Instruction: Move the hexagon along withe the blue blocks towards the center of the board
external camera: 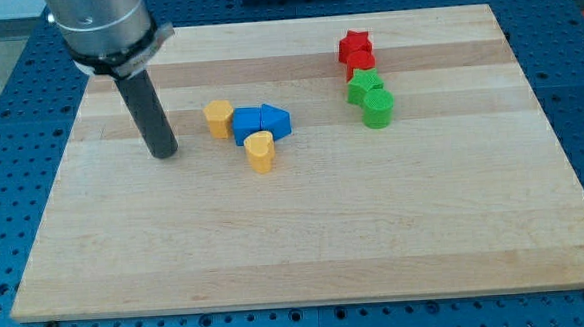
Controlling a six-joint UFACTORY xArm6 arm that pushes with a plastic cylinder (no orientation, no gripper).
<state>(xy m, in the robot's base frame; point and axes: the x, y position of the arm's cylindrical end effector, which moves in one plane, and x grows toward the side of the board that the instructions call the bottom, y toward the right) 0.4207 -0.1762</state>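
Observation:
A yellow hexagon block sits left of centre on the wooden board. Touching its right side are two blue blocks: a blue cube-like block and a blue pointed block pressed together. A yellow heart-shaped block lies just below the blue pair. My tip rests on the board to the view's left of the hexagon, a short gap apart from it, touching no block.
At the upper right, a red star block stands above a second red block. Below them are a green block and a green round block.

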